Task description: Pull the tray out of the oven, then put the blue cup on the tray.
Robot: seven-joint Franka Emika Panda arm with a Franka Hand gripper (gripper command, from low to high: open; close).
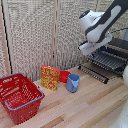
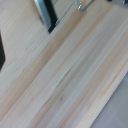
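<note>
Spreading beneath everything is the pale wooden table (image 1: pixel 95 107), and the wrist view shows little besides its planks passing under the gripper (image 2: pixel 22 35). In that view two dark fingers (image 2: pixel 47 15) stand apart with bare wood between them, so the jaws are spread and hold nothing. The white arm (image 1: pixel 100 22) hangs above the table, its end just in front of the oven (image 1: pixel 117 52), which sits at the exterior view's right edge. The oven's barred door (image 1: pixel 94 72) is dropped down, lying below the gripper. The tray (image 1: pixel 107 60), a rack of dark bars, sticks out of the oven mouth just beside the arm's end. A red basket (image 1: pixel 19 97) sits well away toward the exterior view's left. A cereal box (image 1: pixel 50 77) stands upright between basket and gripper. The blue cup (image 1: pixel 73 83) stands upright on the table to the gripper's left in the exterior view, near the box. A red bowl (image 1: pixel 64 76) sits just behind the cup.
</note>
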